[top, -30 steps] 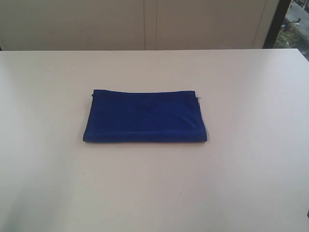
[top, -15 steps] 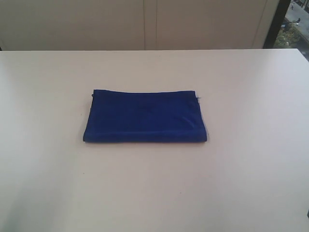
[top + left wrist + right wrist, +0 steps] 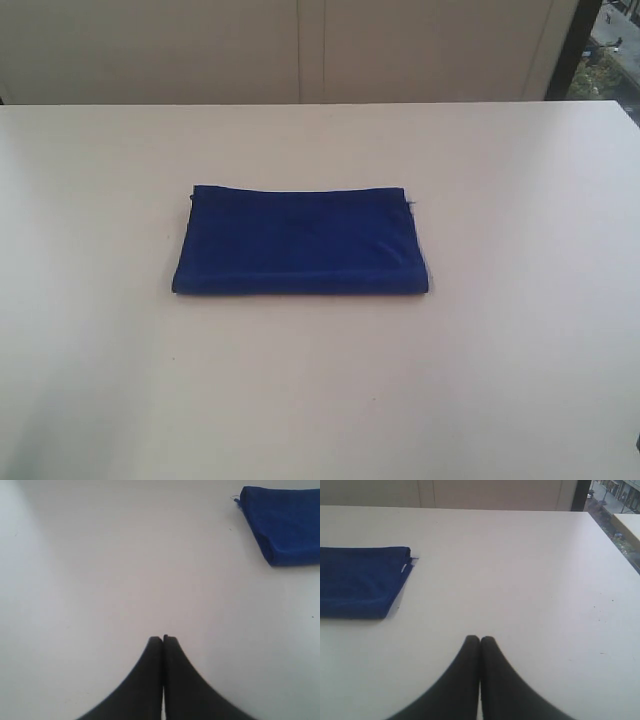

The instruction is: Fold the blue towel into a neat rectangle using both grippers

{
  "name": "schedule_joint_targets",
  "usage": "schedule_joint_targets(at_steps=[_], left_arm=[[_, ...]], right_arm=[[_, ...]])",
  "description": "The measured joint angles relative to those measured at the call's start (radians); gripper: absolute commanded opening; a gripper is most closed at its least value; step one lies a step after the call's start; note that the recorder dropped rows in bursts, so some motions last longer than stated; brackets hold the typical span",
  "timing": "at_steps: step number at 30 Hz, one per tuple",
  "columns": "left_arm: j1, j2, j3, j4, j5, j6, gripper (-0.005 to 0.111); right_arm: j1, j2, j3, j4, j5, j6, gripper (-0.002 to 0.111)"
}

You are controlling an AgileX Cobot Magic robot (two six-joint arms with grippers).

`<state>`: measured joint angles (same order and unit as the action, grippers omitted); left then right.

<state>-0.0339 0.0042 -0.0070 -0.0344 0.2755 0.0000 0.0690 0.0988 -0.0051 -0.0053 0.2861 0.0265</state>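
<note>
The blue towel (image 3: 300,241) lies folded into a flat rectangle near the middle of the white table (image 3: 520,200). Neither arm shows in the exterior view. In the left wrist view my left gripper (image 3: 163,639) is shut with nothing in it, hovering over bare tabletop well away from the towel (image 3: 287,522). In the right wrist view my right gripper (image 3: 480,639) is also shut and empty, apart from the towel (image 3: 360,580), whose small white spot (image 3: 404,568) shows by its far corner.
A pale wall (image 3: 300,50) runs behind the table's far edge. A dark window frame (image 3: 572,45) stands at the back right, with another table's corner (image 3: 627,522) beyond the right edge.
</note>
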Motion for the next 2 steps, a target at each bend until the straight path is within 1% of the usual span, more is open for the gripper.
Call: schedule_joint_targets(at_steps=[2], left_arm=[[0.000,0.000,0.000,0.000,0.000,0.000,0.000]], right_arm=[[0.000,0.000,0.000,0.000,0.000,0.000,0.000]])
